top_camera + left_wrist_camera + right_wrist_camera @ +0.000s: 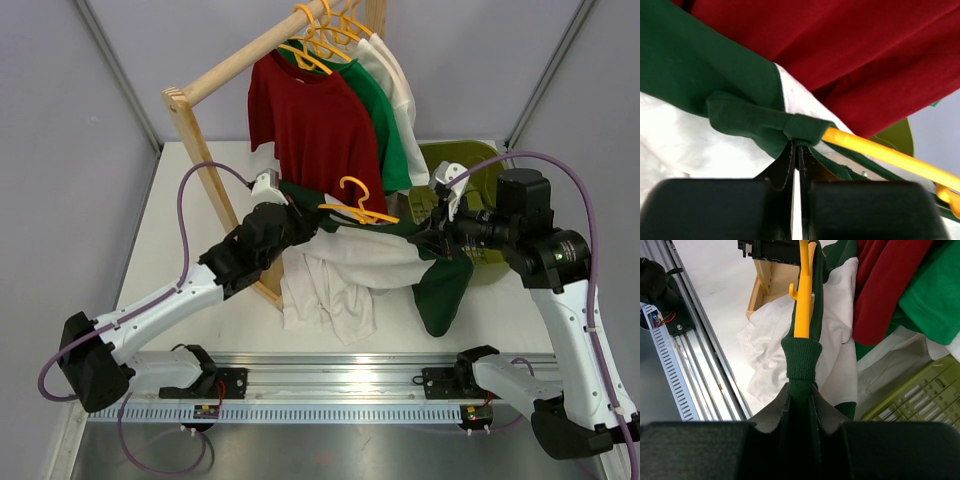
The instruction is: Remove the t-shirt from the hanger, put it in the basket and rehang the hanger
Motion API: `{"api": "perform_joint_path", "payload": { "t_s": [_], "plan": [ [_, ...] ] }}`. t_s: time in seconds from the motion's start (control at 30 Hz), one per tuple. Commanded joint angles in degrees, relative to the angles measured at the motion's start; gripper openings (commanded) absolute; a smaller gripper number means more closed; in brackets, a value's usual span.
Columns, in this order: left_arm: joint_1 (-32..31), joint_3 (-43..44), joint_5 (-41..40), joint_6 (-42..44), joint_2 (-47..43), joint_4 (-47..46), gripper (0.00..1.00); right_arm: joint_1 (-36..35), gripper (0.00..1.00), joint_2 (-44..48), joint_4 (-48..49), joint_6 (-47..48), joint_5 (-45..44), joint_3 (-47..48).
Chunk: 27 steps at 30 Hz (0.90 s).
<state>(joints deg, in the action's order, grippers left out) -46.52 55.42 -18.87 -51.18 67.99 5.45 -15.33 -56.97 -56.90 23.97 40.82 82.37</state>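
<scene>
Closest in, a metal rail point(340, 375) runs along the near edge of the tabletop point(480, 310), with both arm bases bolted to it. The left arm reaches up and to the right, well above the tabletop. The right arm rises, bends at the elbow and points left. Between them the t-shirt point(340, 270) hangs on the hanger point(355, 205), which is off the rack and held roughly level with its hook up. The shirt's white body sags in a crumpled heap onto the tabletop, and one dark green sleeve droops down on the right. In the left wrist view, the left fingers point(792, 157) are pressed together, pinching a fold of the shirt's green cloth right at the end of the hanger's yellow arm. In the right wrist view, the right fingers point(816, 401) pinch the ribbed green collar where it wraps the hanger's other arm. Just beyond the right arm lies an olive-green slotted crate point(470, 165); the arm hides most of it, so its contents cannot be told. Farthest back stands a wooden rack point(200, 140) carrying a red shirt point(320, 120), a green shirt point(385, 120) and a white shirt point(395, 70) on hangers of the same kind.
</scene>
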Motion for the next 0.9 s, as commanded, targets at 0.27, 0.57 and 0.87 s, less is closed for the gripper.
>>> {"api": "perform_joint_path", "payload": {
  "t_s": [0.27, 0.57, 0.87],
  "plan": [
    [1.1, -2.2, -16.0, 5.0, -3.6, 4.9, 0.0, 1.4, 0.0, 4.7, -9.9, 19.2, -4.1, 2.8],
    [2.0, -5.8, -21.5, 6.5, -4.8, 8.3, 0.0, 2.0, 0.0, 5.1, -18.7, 24.5, 8.3, 9.2],
    [5.8, -7.4, -20.2, 8.3, -5.0, 9.0, 0.0, 2.0, 0.0, 4.1, -26.2, 26.0, 9.9, 22.0]
  ]
}}
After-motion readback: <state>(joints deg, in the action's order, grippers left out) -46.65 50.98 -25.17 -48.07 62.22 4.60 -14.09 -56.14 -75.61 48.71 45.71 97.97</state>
